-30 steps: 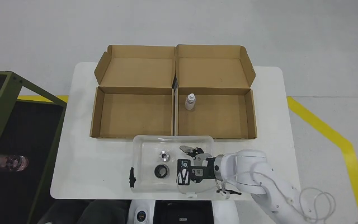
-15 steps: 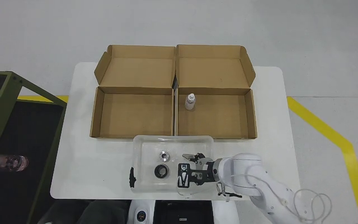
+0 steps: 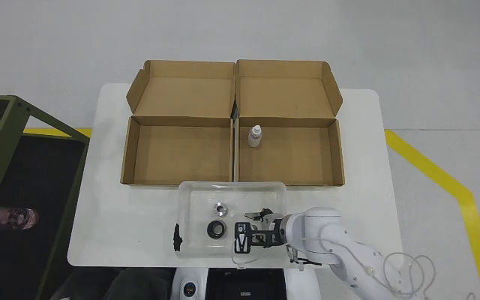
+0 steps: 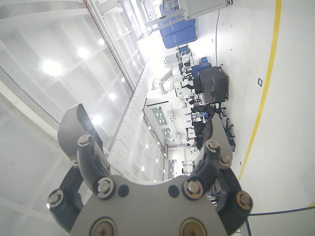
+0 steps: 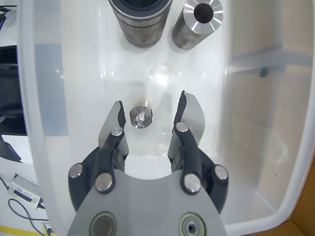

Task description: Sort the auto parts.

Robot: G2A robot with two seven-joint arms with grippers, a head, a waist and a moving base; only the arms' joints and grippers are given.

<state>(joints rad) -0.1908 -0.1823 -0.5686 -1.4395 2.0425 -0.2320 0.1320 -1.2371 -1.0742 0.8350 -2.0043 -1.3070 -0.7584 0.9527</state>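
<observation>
**A:** While the right gripper (image 5: 150,110) sits low inside the clear plastic bin (image 5: 301,148), how do its fingers stand?

**B:** Spread apart, gripping nothing. A small, short silver metal stud (image 5: 141,118) rests on the bin's floor between them. It is just beside one ribbed black pad (image 5: 121,117) (whether it touches, I cannot tell) and apart from the other.

**A:** And the other parts?

**B:** Both stand upright in the same bin, ahead of the fingertips. One is a large dark steel cylinder bearing with a black lining (image 5: 140,13). Near it, not touching, is a slimmer bright steel sleeve with a bored centre (image 5: 196,23).

**A:** The sorting boxes?

**B:** An open brown cardboard box (image 3: 300,161) lies on the white table (image 3: 112,225) beyond the bin, pressed against a second cardboard box (image 3: 180,154). A small white bottle (image 3: 256,136) stands in the first, near the shared wall.

**A:** The left gripper (image 4: 145,114)?

**B:** Released too, with its fingers wide and nothing between them, and aimed up at a hall's ceiling lights.
</observation>
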